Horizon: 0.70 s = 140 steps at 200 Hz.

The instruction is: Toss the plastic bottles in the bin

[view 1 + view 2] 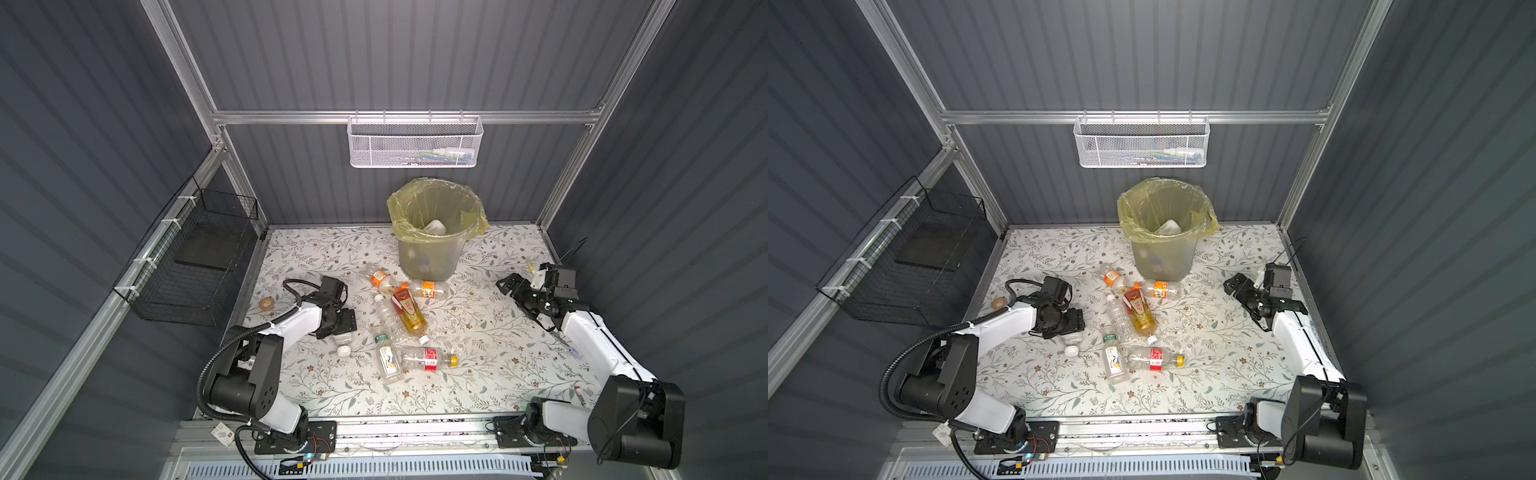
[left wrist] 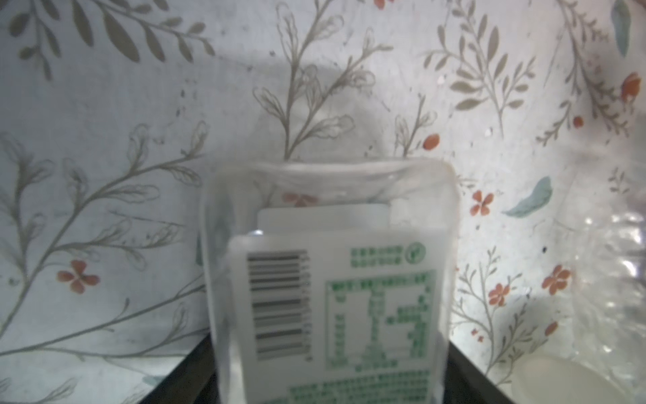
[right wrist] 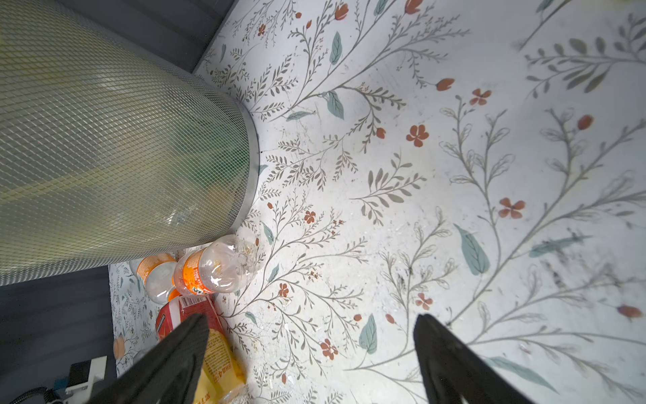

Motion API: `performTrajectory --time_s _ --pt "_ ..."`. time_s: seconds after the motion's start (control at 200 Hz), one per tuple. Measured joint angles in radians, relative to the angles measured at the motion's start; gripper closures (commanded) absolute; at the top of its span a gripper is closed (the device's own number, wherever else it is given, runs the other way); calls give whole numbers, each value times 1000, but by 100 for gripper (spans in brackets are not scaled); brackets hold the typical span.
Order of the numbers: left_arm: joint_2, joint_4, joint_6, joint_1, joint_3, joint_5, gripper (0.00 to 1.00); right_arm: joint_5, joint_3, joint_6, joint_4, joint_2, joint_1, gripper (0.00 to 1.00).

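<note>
Grasping is in hand: the left gripper [image 1: 338, 325] is closing, still wide, on a green-label bottle [image 2: 328, 280] at the table's [image 1: 498, 365] left, apparently pinching it (view blurred), the right gripper [image 3: 314, 353] gapes empty; next, lift clear and carry over the bin [image 1: 432, 257] at the back.

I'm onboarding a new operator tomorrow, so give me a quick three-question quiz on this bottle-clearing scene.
1. True or false: the right gripper holds a bottle.
2. What lines the bin? A) blue bag B) yellow bag C) nothing
3. Fill in: the bottle between the fingers of the left gripper has a label printed in ____.
Key: 1 false; 2 B; 3 green.
</note>
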Motion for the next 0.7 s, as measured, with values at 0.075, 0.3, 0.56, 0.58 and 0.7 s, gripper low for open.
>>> performTrajectory --time_s 0.075,0.3,0.56,0.58,0.7 --pt "-17 -1 -9 -1 -13 3 37 0 -2 1 0 2 0 7" --pt "-57 -24 -34 -1 32 48 41 -4 -16 4 6 2 0 7" --pt "90 -78 -18 -36 867 197 11 -18 -19 19 16 6 0 7" --pt "118 -73 -24 -44 965 216 2 -20 -19 21 21 8 1 8" --pt "295 -9 -18 -109 1448 287 0 -28 -19 37 35 28 8 8"
